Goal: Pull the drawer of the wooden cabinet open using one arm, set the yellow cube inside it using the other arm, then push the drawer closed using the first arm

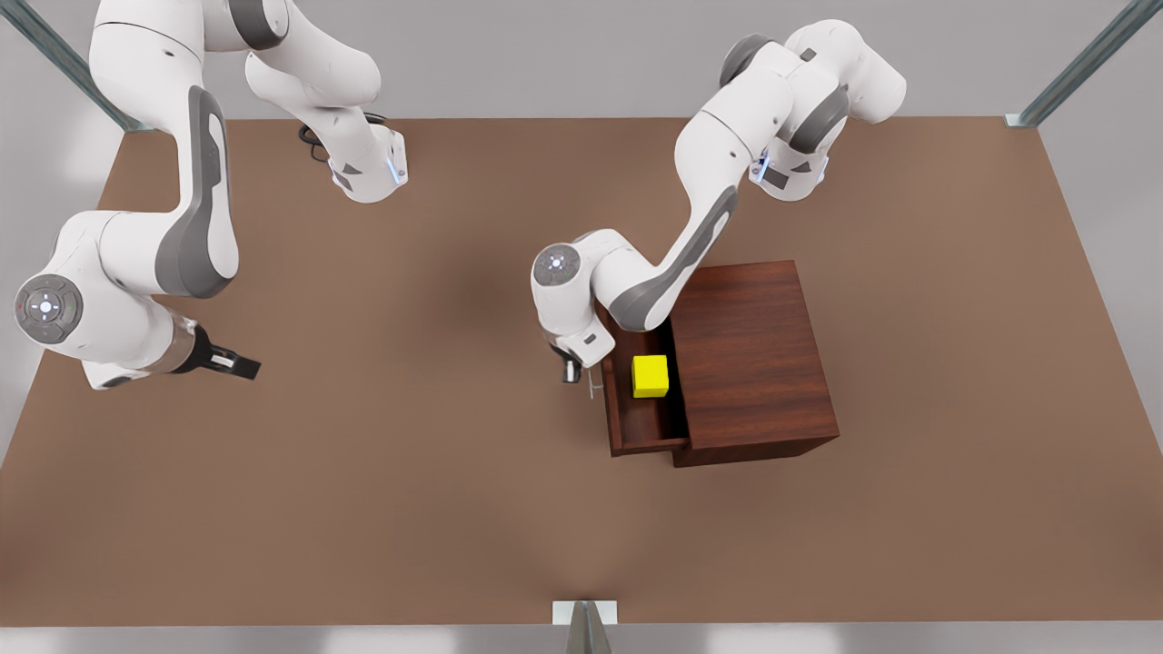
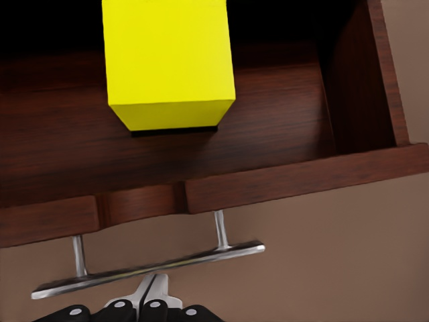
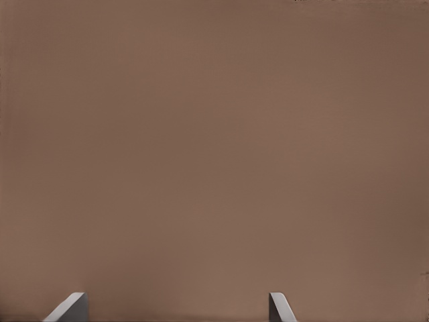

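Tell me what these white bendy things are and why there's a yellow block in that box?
Those are two robot arms in a computer simulation. One picture looks down on the brown table; the other two come from cameras on the arms' wrists. The wooden cabinet has its drawer pulled out, and the yellow cube sits inside it. The left gripper, fingers together, is right at the drawer's silver handle, probably ready to push it shut. The right gripper waits, open and holding nothing, over bare table on the front view's left.
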Robot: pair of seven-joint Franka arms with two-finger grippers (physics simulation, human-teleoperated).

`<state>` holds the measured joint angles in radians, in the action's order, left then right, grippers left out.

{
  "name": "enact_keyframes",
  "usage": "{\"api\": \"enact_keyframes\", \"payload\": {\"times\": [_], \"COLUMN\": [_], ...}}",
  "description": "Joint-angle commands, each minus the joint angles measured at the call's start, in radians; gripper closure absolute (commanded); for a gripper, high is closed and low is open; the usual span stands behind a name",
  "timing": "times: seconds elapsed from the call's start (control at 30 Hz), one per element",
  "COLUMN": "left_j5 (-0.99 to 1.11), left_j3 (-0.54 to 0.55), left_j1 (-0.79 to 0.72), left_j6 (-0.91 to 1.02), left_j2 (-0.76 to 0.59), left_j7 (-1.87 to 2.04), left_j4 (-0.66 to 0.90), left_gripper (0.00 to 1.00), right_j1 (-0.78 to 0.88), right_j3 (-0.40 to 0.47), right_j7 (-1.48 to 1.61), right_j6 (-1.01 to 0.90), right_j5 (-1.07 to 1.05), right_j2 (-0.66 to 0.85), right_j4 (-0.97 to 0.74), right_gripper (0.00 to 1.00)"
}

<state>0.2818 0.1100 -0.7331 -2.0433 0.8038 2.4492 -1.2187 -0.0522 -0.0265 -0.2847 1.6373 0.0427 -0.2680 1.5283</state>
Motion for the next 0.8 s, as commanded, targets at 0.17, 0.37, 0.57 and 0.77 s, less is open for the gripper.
{"api": "enact_keyframes", "payload": {"times": [0.17,0.37,0.57,0.77], "left_j5": [-0.010,-0.035,-0.056,-0.056], "left_j3": [-0.003,-0.003,0.000,0.010], "left_j1": [0.040,0.112,0.150,0.138], "left_j6": [0.137,0.150,0.210,0.230], "left_j2": [-0.020,-0.025,-0.034,-0.040], "left_j7": [0.014,-0.153,-0.306,-0.332], "left_j4": [-0.007,-0.005,-0.005,-0.058], "left_gripper": [1.00,1.00,1.00,1.00], "right_j1": [0.000,0.002,-0.001,0.000], "right_j3": [-0.001,-0.003,-0.001,-0.001], "right_j7": [0.246,0.246,0.246,0.246], "right_j6": [-0.001,-0.001,-0.001,-0.002], "right_j5": [0.000,0.000,0.002,0.002], "right_j2": [0.000,-0.005,-0.005,-0.005], "right_j4": [0.000,0.000,0.000,0.000], "right_gripper": [0.00,0.00,0.00,0.00]}}
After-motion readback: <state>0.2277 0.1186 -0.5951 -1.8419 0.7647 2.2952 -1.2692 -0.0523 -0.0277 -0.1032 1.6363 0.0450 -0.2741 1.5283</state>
